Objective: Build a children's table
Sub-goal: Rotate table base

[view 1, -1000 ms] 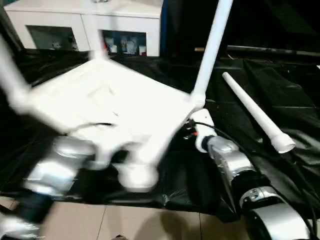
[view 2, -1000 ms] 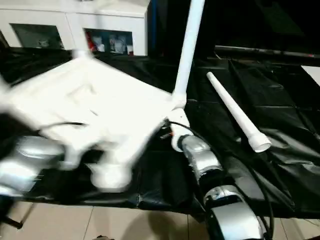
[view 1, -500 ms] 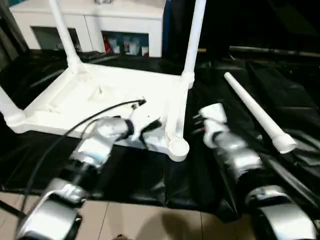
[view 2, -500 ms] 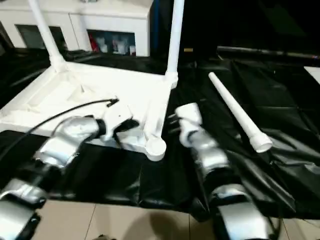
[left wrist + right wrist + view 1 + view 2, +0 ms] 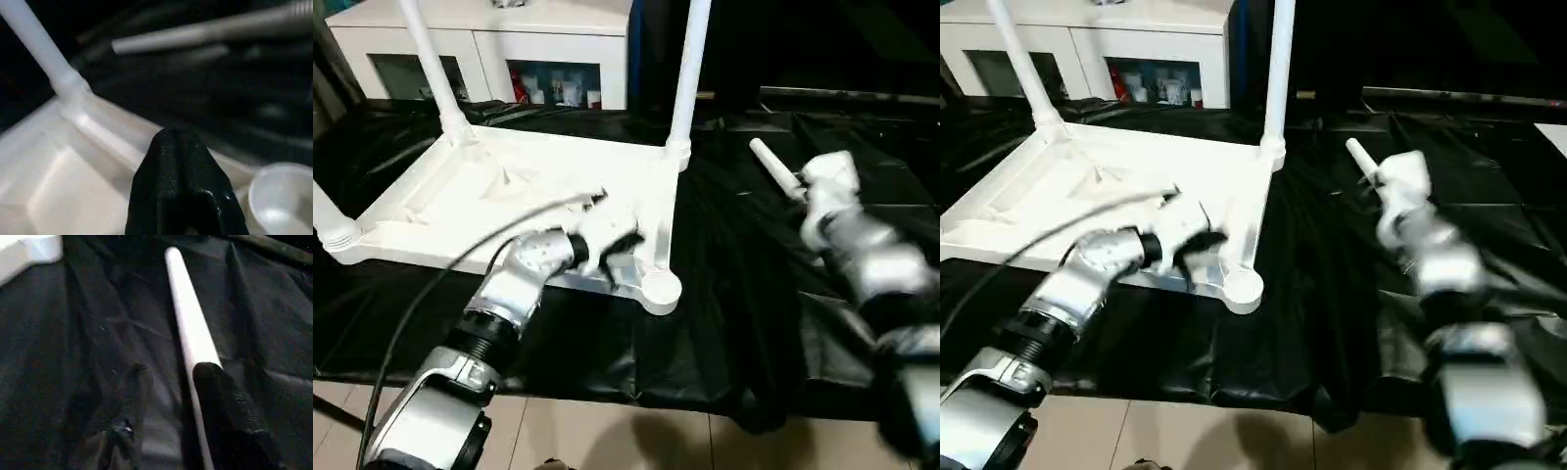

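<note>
We see the tabletop [image 5: 524, 201] lying upside down on black sheeting [image 5: 734, 294], ribbed underside facing up. Three legs stand upright in its corner sockets: one at the far left corner [image 5: 431, 64], one at the far right corner [image 5: 688, 69], one at the near left corner [image 5: 328, 215], cut off by the frame edge. The near right socket [image 5: 660, 287] is empty, round opening facing up. The fourth leg [image 5: 188, 318] lies loose on the sheeting, to the right of the tabletop and well apart from it.

Our left gripper [image 5: 178, 161] sits over the tabletop's near right area, just beside the empty socket, fingers pressed together, holding nothing. Whether it touches the plastic, we cannot tell.

Our right gripper [image 5: 171, 382] is over the loose leg, fingers parted, one finger [image 5: 222, 401] overlapping the leg's shaft, the other [image 5: 137, 387] off to the side above the sheeting. The leg is not clamped; contact is unclear from the blur.

A white cabinet [image 5: 499, 49] with glass doors stands behind the sheeting.
</note>
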Available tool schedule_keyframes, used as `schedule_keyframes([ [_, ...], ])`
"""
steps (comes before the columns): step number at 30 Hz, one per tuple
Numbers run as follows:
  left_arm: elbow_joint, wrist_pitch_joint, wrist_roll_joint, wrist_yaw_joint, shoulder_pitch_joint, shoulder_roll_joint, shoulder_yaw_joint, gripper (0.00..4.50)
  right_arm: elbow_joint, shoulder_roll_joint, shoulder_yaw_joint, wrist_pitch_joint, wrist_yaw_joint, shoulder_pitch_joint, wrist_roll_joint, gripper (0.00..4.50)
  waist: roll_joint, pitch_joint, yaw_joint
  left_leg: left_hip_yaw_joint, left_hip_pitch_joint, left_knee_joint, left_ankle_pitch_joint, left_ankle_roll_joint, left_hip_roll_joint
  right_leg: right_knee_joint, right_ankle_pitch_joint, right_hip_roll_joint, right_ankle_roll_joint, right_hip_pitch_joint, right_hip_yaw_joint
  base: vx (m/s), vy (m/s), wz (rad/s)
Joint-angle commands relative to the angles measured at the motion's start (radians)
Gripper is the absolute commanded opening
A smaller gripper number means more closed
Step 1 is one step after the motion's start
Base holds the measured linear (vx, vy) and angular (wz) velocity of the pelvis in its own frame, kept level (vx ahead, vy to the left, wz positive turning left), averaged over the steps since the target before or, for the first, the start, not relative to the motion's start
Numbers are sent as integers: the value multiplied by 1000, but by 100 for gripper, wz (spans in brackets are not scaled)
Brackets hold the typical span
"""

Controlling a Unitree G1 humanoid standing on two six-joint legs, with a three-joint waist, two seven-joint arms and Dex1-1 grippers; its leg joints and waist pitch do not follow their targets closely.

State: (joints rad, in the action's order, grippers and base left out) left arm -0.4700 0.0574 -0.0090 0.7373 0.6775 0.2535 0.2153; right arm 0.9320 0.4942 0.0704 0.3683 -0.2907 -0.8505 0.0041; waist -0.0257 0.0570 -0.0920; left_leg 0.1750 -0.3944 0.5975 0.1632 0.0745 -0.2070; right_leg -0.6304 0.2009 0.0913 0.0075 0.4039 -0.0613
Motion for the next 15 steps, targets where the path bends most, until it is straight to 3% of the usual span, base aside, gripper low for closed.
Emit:
schedule_keyframes([
  [1,72,52,-51,26,-21,8,-34,0,66,26,-3,6,-62,-37,-6,202,3,-83,-4,4,17,-52,158,-22,-8,57,-34,37,-300,-66,29,0,0,0],
  [4,153,115,-92,87,-63,46,-43,0,140,52,-20,2,-126,-75,-15,228,1,-82,-5,6,16,-50,155,-35,-9,55,-27,36,-309,-64,27,0,0,0],
  [5,177,140,-101,106,-79,61,-42,21,161,62,-26,-6,-123,-87,-25,237,-2,-81,-3,7,15,-49,155,-39,-10,56,-17,35,-311,-61,27,0,0,0],
  [10,273,223,-134,161,-138,104,-27,46,226,91,-27,-21,-121,-129,-44,267,-12,-77,-4,9,20,-49,189,-31,-10,64,66,35,-300,-54,27,0,0,0],
  [15,396,307,-171,187,-190,135,-13,103,289,123,-26,-45,-117,-162,-61,319,-10,-75,-4,9,17,-50,193,-31,-11,63,77,33,-299,-53,26,0,0,0],
])
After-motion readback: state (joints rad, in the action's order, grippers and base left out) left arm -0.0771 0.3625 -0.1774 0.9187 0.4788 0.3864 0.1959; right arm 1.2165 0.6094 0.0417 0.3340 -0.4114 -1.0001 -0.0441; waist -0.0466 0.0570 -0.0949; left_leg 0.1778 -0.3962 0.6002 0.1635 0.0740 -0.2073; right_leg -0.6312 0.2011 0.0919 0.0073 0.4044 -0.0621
